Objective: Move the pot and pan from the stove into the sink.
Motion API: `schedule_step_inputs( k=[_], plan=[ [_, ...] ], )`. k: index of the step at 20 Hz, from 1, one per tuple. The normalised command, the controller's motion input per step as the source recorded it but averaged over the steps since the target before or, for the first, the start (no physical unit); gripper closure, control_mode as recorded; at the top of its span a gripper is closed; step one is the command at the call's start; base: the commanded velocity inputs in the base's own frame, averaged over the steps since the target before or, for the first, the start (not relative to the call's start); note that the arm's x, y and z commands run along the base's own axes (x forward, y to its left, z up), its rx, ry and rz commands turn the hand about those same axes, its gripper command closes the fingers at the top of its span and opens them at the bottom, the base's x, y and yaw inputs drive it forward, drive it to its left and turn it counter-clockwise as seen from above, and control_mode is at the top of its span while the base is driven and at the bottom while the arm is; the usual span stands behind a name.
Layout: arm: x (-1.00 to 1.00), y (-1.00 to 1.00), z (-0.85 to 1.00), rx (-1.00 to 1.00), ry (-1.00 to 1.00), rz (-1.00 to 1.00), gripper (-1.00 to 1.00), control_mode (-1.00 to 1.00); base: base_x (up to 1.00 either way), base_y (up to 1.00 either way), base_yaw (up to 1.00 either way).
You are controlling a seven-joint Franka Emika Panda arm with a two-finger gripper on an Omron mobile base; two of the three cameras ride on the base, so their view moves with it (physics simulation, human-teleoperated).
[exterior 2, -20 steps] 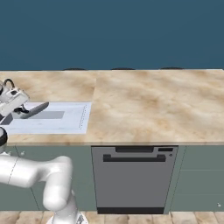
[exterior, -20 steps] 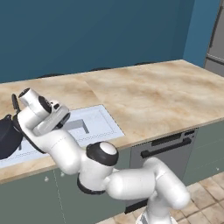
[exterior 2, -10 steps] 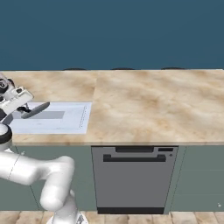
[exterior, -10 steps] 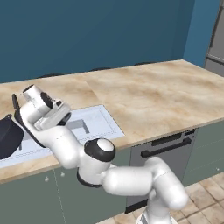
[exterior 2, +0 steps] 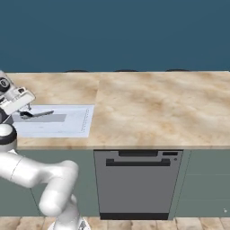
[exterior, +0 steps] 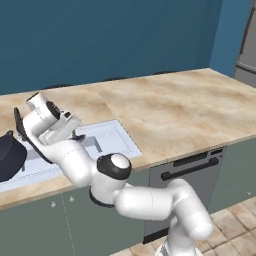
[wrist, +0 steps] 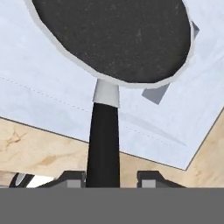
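Now pincer (wrist: 111, 178) straddling pan (wrist: 113, 39) handle, tips slightly apart w/ small gaps each side, so grip loosened. Pan still in air above sink (wrist: 39, 83), pot (exterior: 9, 156) at basin's left end. Release step; next, prob. open wider & lift clear.

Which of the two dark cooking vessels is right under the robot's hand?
The pan: shallow, pale-rimmed, its long black handle running between the fingers of the hand. The deep pot sits apart, farther along the sink.
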Motion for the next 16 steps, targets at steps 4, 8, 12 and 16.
schedule_step_inputs(
  k=[4, 8, 12, 16],
  plan=[
    [-0.15, -0.01, 0.45, 0.09, 0.0, 0.04, -1.0, -1.0, 0.0, 0.0, 0.0],
    [-0.27, 0.0, 0.67, 0.11, 0.01, 0.06, -1.0, -1.0, 0.0, 0.0, 0.0],
    [-0.55, 0.0, 0.6, 0.11, 0.03, 0.12, -1.0, -1.0, 0.0, 0.0, 0.0],
    [-0.89, -0.07, 0.18, 0.07, 0.0, 0.17, -1.0, -1.0, 0.0, 0.0, 0.0]
  ],
)
